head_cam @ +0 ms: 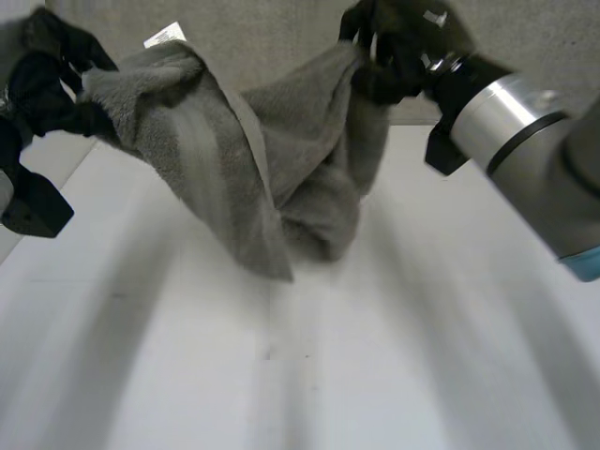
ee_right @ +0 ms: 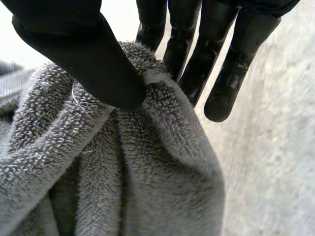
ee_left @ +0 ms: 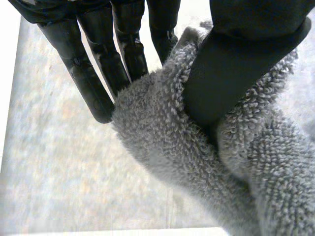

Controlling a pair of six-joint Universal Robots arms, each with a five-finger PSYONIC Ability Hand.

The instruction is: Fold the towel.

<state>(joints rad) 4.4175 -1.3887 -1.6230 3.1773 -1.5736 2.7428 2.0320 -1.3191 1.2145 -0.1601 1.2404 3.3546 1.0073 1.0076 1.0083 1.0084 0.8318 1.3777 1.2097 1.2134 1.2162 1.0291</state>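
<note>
Grey terry towel [head_cam: 281, 169] is pinched by left hand [head_cam: 49, 84] and right hand [head_cam: 398, 58], sagging between; hands are best spread level.

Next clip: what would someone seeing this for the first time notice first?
A grey towel hangs in the air, sagging in the middle over the white table. The left robot hand pinches one top end between thumb and fingers, and the right robot hand pinches the other.

White bench [head_cam: 281, 375], smooth and plain, grey towel [head_cam: 281, 187] hanging low over its far part, contact with the surface unclear
</note>
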